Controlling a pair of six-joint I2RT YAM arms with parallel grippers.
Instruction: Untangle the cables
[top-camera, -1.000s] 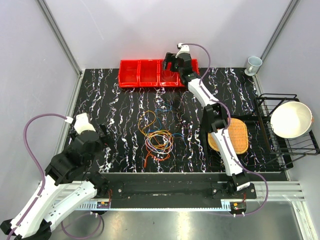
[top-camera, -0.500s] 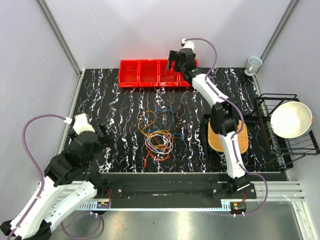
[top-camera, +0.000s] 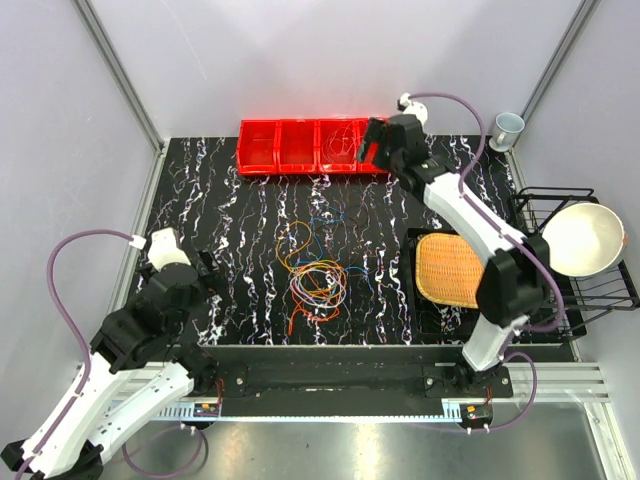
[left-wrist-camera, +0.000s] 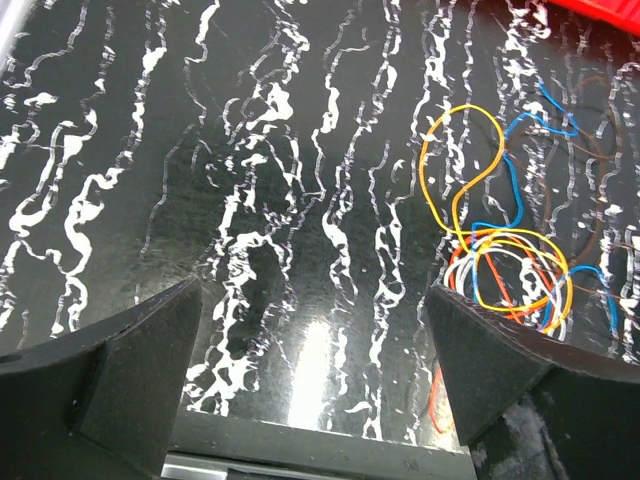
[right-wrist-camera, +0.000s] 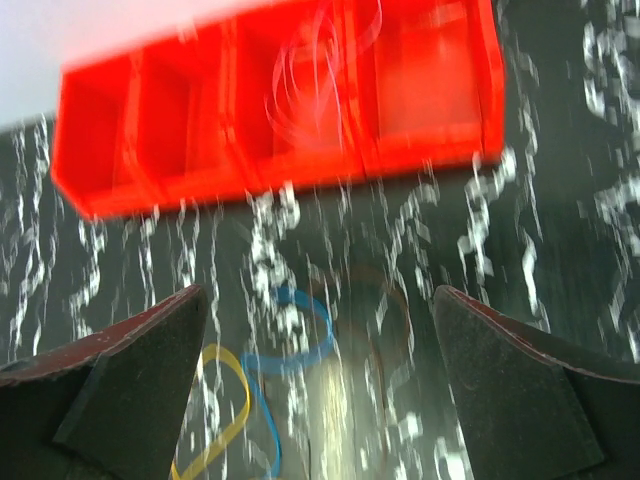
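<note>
Two grippers, both spread wide and empty. The left gripper (left-wrist-camera: 312, 295) hangs over the near-left part of the table (top-camera: 220, 220). The cables (top-camera: 315, 268) lie tangled at mid-table, to its right. Beyond them a red bin (top-camera: 300, 147) holds a pale coil (top-camera: 345, 140) in its third compartment from the left. The right gripper (right-wrist-camera: 320, 292) hovers by the bin's right end.

The tabletop (top-camera: 220, 220) is black, streaked all over with white marble veins. On it, the cables (top-camera: 315, 275) loop in orange, yellow, blue, red and white, with a brownish strand further back. The bins (top-camera: 262, 147) are bright red, and a pale wire coil (top-camera: 345, 138) shows in one compartment. The woven basket (top-camera: 455, 270) is golden tan, the wire rack (top-camera: 545, 192) black, the bowl (top-camera: 582, 238) cream and the cup (top-camera: 507, 127) pale grey-blue.
</note>
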